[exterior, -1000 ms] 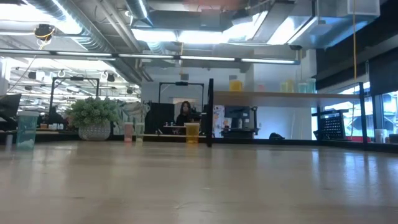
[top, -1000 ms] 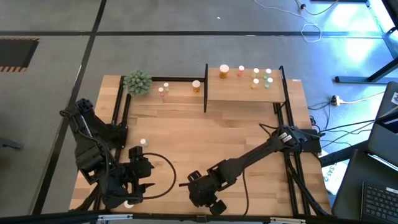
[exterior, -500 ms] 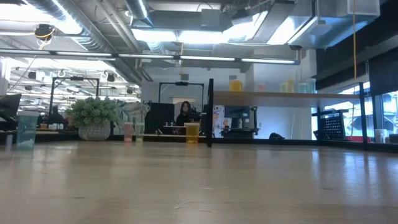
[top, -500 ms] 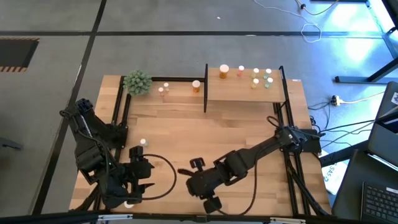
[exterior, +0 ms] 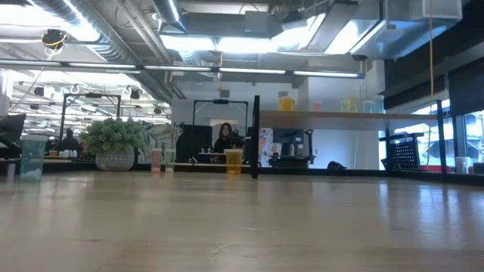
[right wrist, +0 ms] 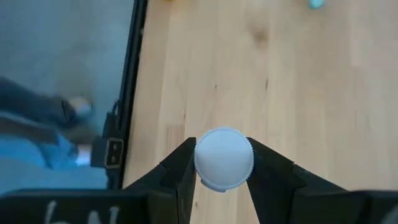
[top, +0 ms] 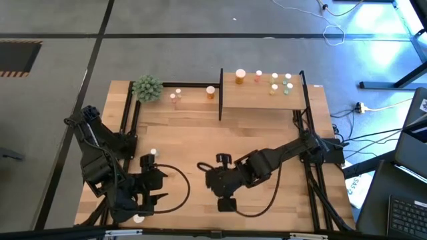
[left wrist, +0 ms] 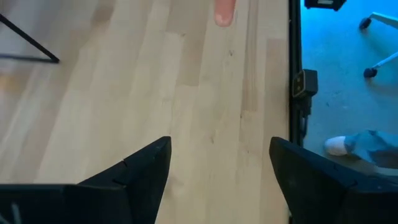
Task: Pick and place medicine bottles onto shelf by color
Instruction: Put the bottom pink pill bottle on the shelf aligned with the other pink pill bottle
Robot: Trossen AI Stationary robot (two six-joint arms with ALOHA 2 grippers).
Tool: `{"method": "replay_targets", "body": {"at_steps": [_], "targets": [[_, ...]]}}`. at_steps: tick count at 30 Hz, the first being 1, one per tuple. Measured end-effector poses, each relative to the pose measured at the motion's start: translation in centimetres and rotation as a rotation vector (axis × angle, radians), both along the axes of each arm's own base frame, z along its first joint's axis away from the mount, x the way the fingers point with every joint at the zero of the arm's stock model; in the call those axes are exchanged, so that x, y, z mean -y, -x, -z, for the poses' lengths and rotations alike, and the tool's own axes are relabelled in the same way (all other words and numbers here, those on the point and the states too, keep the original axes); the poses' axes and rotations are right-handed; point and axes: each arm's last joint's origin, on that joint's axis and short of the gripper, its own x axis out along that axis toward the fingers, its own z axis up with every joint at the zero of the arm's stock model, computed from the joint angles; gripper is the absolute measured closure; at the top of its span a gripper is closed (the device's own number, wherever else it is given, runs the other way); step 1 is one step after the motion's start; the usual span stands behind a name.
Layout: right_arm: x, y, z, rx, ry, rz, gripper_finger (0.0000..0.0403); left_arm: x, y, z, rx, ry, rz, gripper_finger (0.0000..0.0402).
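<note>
My right gripper [top: 212, 180] hangs over the table's near middle, shut on a medicine bottle whose white cap [right wrist: 224, 158] faces the wrist camera; its body is hidden. My left gripper [left wrist: 217, 180] stands open at the near left with nothing between its fingers. A white-capped bottle [top: 153, 153] stands on the table just beyond it. The shelf [top: 261, 99] at the far right carries several bottles: an orange one [top: 240, 75], a pink one [top: 259, 75], yellowish and green ones. Two pink bottles [top: 175, 96] and an orange one [top: 211, 92] stand on the table at the back. My right gripper pinches the bottle's white cap [right wrist: 198, 163] between its two fingers, one on each side. The fingers [right wrist: 180, 168] come slanting down from above. Nothing of the bottle or gripper shows at table height in the low view, so the bottle is lifted clear.
A green fuzzy plant ball [top: 147, 88] sits at the far left corner. Black metal posts [top: 221, 93] frame the shelf and run along the table's sides. A pinkish bottle [left wrist: 224, 11] shows at the edge of the left wrist view. Bare wood lies across the table's middle [top: 227, 137].
My right gripper has risen with the bottle and drawn back from the table's near edge toward its middle, rolling its wrist as it went. Its hold on the cap is unchanged.
</note>
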Motion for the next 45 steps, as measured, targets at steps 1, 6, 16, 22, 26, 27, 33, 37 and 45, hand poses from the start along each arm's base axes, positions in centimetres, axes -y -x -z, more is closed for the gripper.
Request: {"method": "replay_targets", "body": {"at_steps": [1,6,16,22,26,27,33,37,45], "targets": [[0.3,0.2,-0.5,0.012,-0.002,0.019,0.0277,0.0,0.0,0.0,0.009,-0.008,-0.002,0.0133],[2.4,1.9,-3.4,0.091,0.068,0.124,0.0277,-0.7,-0.3,-0.5,0.045,-0.016,-0.040,0.0133],[8.3,8.4,-9.0,0.164,0.150,0.535,0.0277,-3.8,-1.8,-5.0,0.152,-0.113,-0.003,0.0133],[13.1,10.7,-11.3,0.217,0.095,0.746,0.0277,-8.0,-4.3,-6.1,0.158,-0.210,-0.094,0.0133],[16.4,11.7,-12.3,0.226,0.190,0.774,0.0277,-11.0,-5.8,-6.6,0.147,-0.248,-0.154,0.0133],[17.2,12.0,-12.5,0.222,0.214,0.770,0.0277,-11.7,-6.2,-6.6,0.143,-0.248,-0.158,0.0133],[20.9,14.1,-13.2,0.187,0.269,0.769,0.0277,-15.7,-7.8,-6.9,0.143,-0.249,-0.203,0.0133],[22.3,15.7,-12.5,0.136,0.302,0.796,0.0277,-17.7,-8.2,-6.9,0.133,-0.265,-0.265,0.0133],[24.4,17.1,-8.4,0.056,0.289,0.935,0.0277,-20.7,-8.6,-7.0,0.132,-0.225,-0.337,0.0133]]}}
